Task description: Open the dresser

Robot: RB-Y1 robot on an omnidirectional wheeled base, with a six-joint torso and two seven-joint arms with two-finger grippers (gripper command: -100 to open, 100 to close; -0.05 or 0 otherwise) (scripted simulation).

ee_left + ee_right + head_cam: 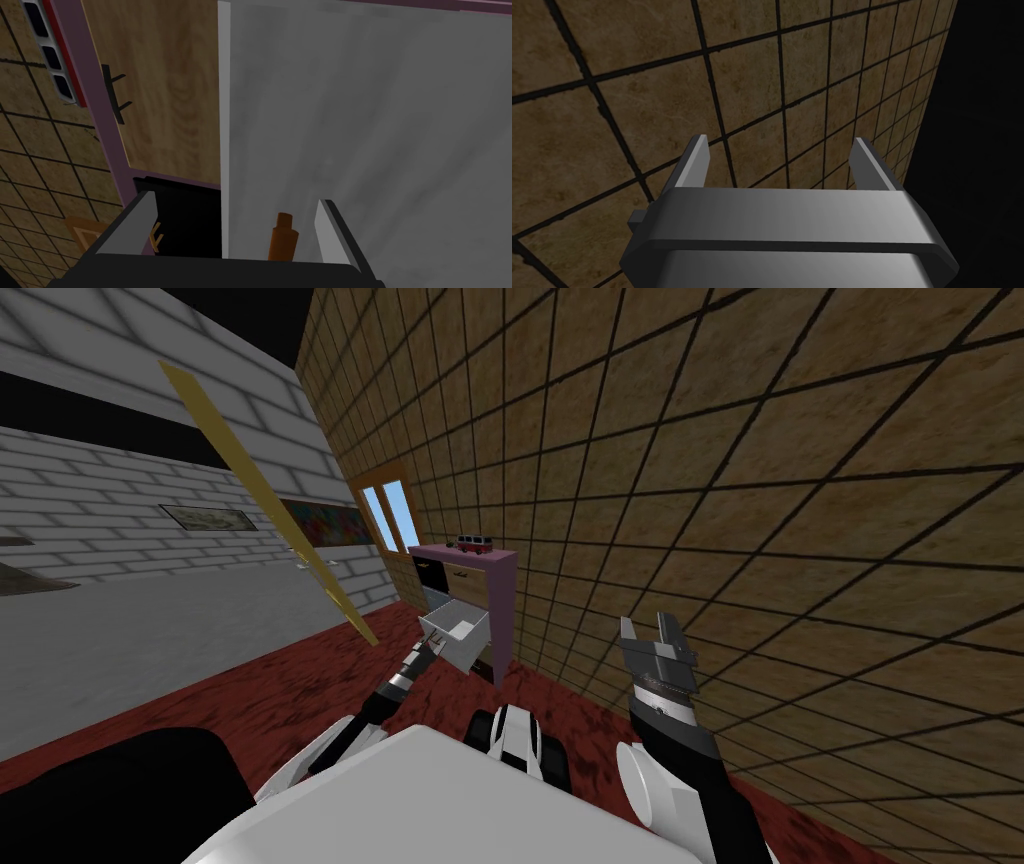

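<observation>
A dresser (503,588) with a purple frame stands against the tiled wall. One grey drawer (462,633) is pulled out toward me. My left gripper (431,641) is at the drawer's front and stands open (235,217). A brown handle (283,242) rises between its fingers, touching neither, in front of the grey drawer surface (370,125). Beside it is a shut wood-fronted drawer (170,85) with a black handle (115,94). My right gripper (647,624) is raised by the tiled wall, open and empty (779,145).
A red toy bus (472,544) sits on top of the dresser. A long yellow bar (270,503) slants across the left side. A framed window (390,513) is behind the dresser. The floor (300,678) is dark red, and the tiled wall (760,508) runs close on my right.
</observation>
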